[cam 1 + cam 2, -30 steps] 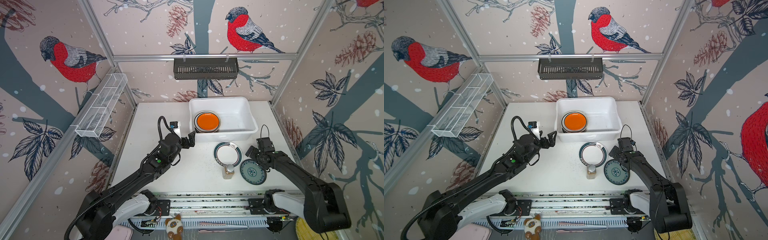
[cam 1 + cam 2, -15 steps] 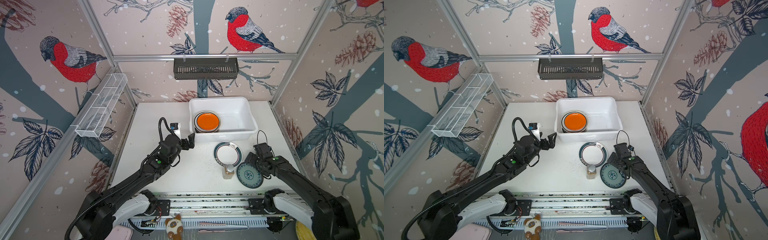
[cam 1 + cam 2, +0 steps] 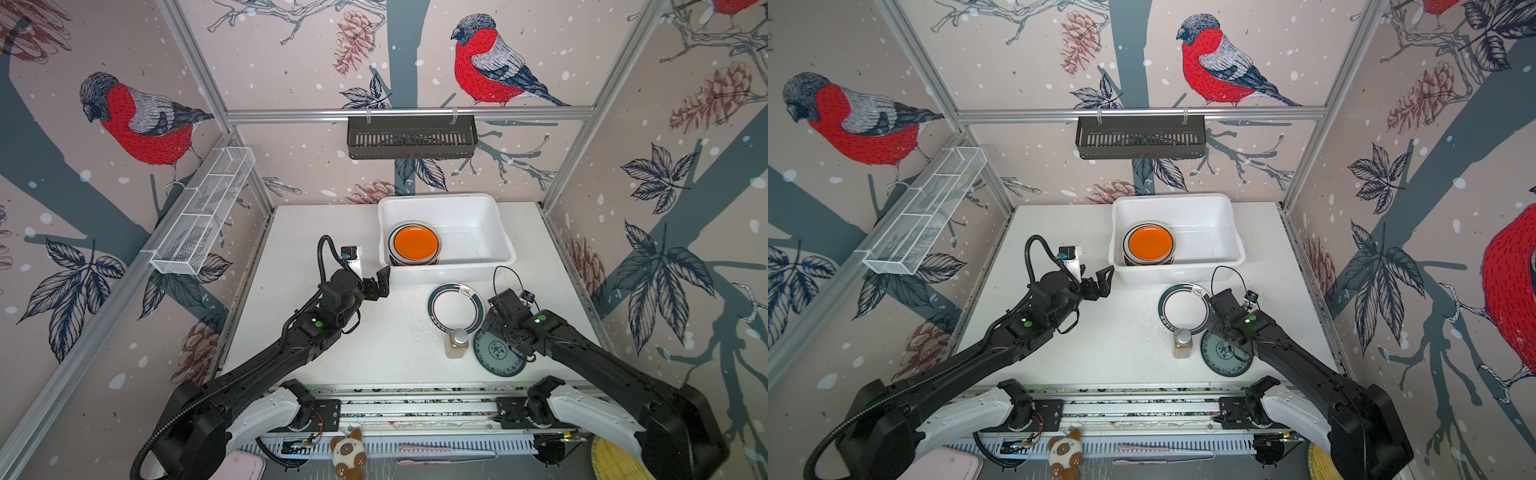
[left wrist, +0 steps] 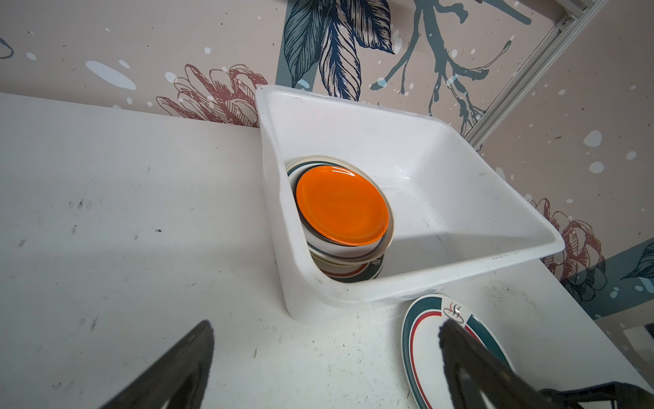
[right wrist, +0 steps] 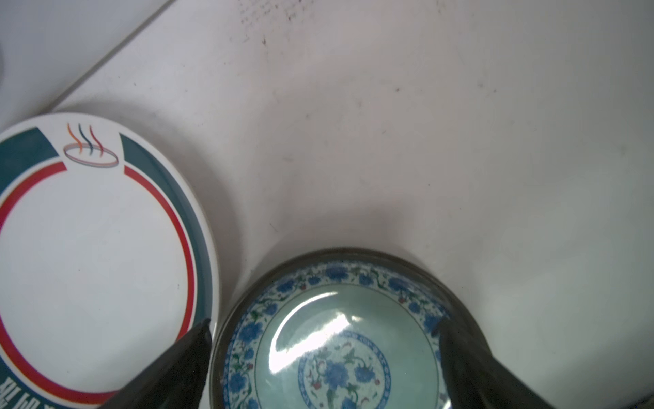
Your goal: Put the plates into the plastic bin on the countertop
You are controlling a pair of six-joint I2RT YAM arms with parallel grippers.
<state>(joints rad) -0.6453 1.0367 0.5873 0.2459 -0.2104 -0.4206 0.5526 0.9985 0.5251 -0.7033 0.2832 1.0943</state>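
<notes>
a: where are the plates seen?
b: a stack of plates (image 4: pixel 336 251) is seen inside the plastic bin (image 3: pixel 457 272), pushed into its near left corner in both top views, with an orange plate (image 3: pixel 416 243) laid on top. 2 more plates are seen outside it on the countertop (image 3: pixel 332 232).
a: which 2?
b: a teal-rimmed plate (image 3: pixel 455 307) is laid flat just in front of the bin's near wall, and a blue-green patterned plate (image 3: pixel 496 353) is laid nearer the front edge, just beside it. an amber bottle (image 3: pixel 456 343) with a silver cap is stood upright just beside the near rim of the teal-rimmed plate, to the left of the patterned one.
a: how is the left gripper held?
b: the left gripper (image 4: pixel 323 329) is held above the countertop near the bin's near left corner and is pointed toward the bin. its jaws are spread wide and nothing is held between them.
a: and the right gripper?
b: the right gripper (image 5: pixel 322 324) is lowered over the blue-green patterned plate. its jaws are spread wide, with 1 finger set at the side next to the teal-rimmed plate and the other at the opposite side of the rim. whether the rim is touched by the fingers cannot be told.
</notes>
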